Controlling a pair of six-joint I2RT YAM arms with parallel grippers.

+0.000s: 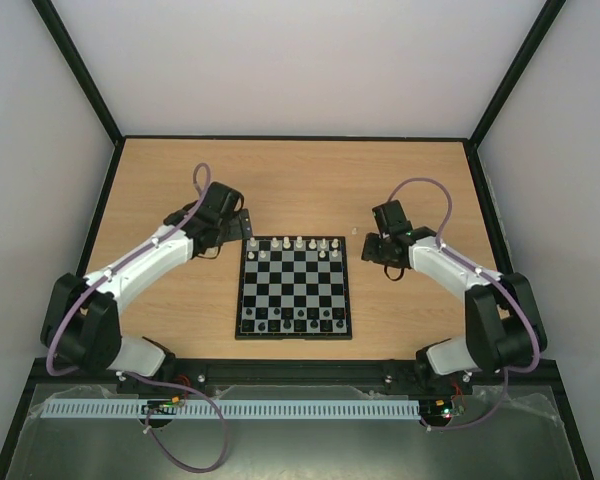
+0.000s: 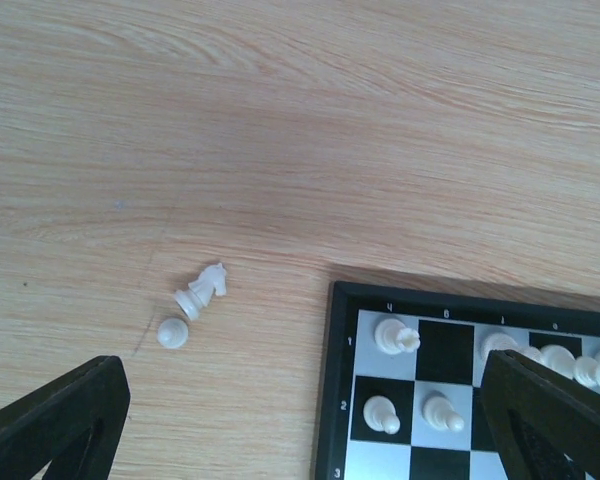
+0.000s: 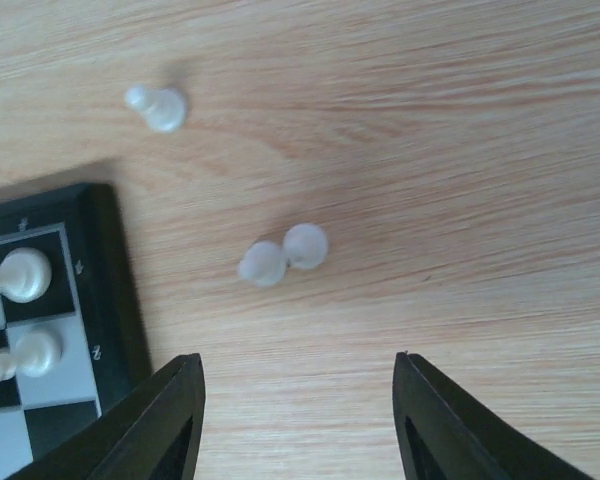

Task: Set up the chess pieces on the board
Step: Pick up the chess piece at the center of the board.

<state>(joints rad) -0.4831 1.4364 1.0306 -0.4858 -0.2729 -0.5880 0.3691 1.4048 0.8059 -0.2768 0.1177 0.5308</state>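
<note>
The board (image 1: 346, 290) lies at the table's middle, with whitish chess pieces (image 1: 298, 245) on its far rows. In the left wrist view a whitish knight (image 2: 202, 288) lies on its side on the wood beside a pawn (image 2: 172, 332), left of the board's corner (image 2: 337, 380). My left gripper (image 2: 300, 430) is open and empty above that corner; it also shows in the top view (image 1: 242, 228). In the right wrist view two whitish pieces (image 3: 283, 254) lie touching on the wood, and a pawn (image 3: 158, 107) lies farther off. My right gripper (image 3: 298, 420) is open and empty just short of the pair.
Tiny black pieces (image 1: 295, 318) stand on the board's near rows. A whitish rook (image 2: 395, 335) and pawns (image 2: 442, 411) stand on the board's corner squares. The board's edge (image 3: 110, 290) is left of my right gripper. Dark frame rails (image 1: 100, 215) border the table.
</note>
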